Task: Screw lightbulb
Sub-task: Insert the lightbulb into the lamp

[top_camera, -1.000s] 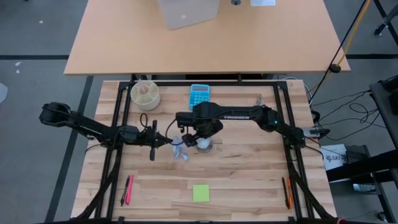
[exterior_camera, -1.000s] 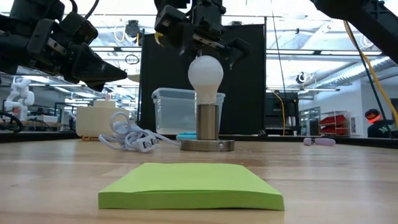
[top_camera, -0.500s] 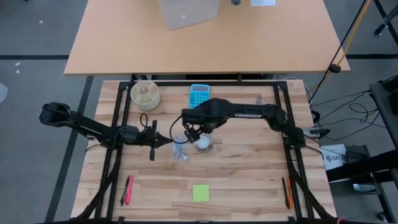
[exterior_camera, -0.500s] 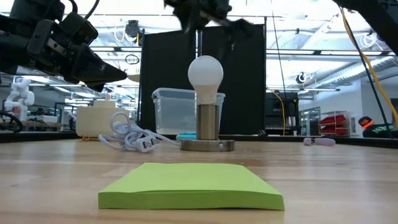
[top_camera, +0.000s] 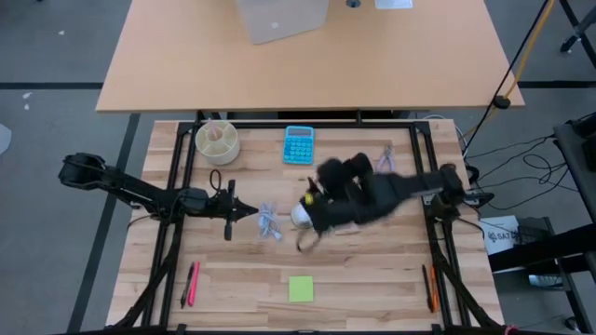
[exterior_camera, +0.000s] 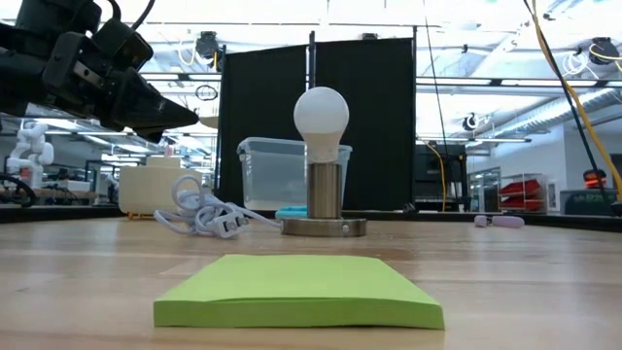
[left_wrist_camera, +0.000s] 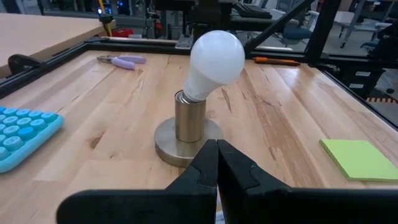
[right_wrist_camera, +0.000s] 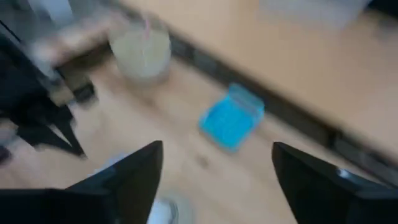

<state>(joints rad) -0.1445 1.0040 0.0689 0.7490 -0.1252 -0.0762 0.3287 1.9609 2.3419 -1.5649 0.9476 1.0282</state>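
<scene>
The white lightbulb (exterior_camera: 322,115) stands with its base in the upright metal socket (exterior_camera: 325,194) at the table's middle; in the left wrist view the lightbulb (left_wrist_camera: 214,57) leans a little on the socket (left_wrist_camera: 189,121). My left gripper (left_wrist_camera: 216,151) is shut and empty, level, just left of the socket and pointing at it. My right gripper (right_wrist_camera: 214,180) is open and empty, high above the table and far-right of the bulb. Its arm (top_camera: 368,197) shows blurred in the high view and is out of the low view.
A blue calculator (top_camera: 299,144) and a round cup (top_camera: 217,140) lie at the far side. A white cord with its plug (top_camera: 268,221) lies left of the socket. Green sticky notes (top_camera: 301,288) and pens (top_camera: 191,284) lie near the front edge, purple pliers (top_camera: 385,156) far right.
My right gripper has risen from just over the bulb, up out of the low view, swinging toward the table's right and far edges while its wrist turned. The bulb has stayed in the socket.
</scene>
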